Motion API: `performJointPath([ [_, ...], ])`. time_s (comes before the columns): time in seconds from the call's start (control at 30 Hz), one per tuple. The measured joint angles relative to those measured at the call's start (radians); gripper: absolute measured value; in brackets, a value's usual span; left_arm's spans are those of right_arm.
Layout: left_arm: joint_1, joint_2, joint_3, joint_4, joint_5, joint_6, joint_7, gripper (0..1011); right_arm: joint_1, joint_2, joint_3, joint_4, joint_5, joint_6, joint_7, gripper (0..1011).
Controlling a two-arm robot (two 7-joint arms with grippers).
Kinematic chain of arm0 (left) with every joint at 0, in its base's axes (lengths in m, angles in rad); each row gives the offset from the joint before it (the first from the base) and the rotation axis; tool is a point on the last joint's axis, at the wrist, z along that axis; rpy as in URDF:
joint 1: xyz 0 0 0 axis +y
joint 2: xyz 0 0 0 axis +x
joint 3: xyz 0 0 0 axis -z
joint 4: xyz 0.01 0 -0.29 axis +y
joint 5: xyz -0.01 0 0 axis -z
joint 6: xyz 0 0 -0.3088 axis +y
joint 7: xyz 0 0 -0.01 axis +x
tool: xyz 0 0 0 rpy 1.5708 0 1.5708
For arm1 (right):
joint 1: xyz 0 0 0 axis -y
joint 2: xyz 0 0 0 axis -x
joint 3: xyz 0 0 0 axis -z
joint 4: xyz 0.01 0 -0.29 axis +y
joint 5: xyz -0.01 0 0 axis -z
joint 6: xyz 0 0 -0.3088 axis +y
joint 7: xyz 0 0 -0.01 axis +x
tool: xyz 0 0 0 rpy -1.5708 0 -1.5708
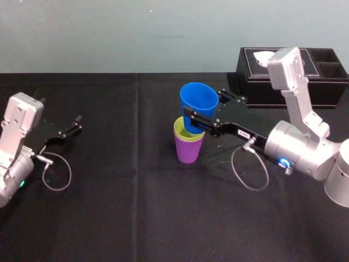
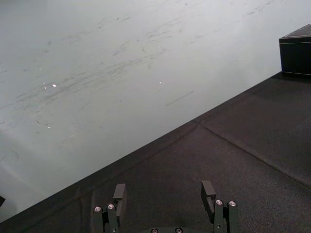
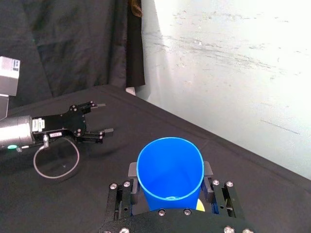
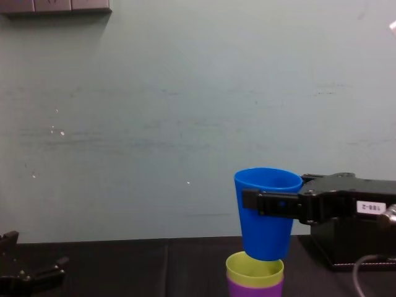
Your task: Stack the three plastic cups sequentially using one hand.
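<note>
Over yellow-green cup [image 4: 255,267] hangs blue cup [image 4: 266,213] — smooth, tapered.

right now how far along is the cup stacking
Done: the yellow-green cup sits nested in the purple cup. In hand: the right gripper holds the blue cup over them, base about at the yellow-green rim. Still to do: lower it in, release. The left gripper rests open at the table's left side.

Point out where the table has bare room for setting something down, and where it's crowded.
Bare table lies between the left end effector and the purple cup, and along the near edge. Crowded on the right: the right end effector holds the blue cup over the yellow-green cup, with the tissue box behind.
</note>
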Motion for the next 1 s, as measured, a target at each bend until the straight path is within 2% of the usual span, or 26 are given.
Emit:
performJointPath([
  [0.6, 0.000, 0.000, 0.000, 0.000, 0.000, 0.000, 0.000, 1011, 0.090, -0.050, -0.041, 0.153, 0.016, -0.045, 0.031, 735],
  [1.0, 0.000, 0.000, 0.000, 0.000, 0.000, 0.000, 0.000, 1012, 0.108, -0.061, -0.062, 0.189, 0.006, -0.059, 0.033, 736],
])
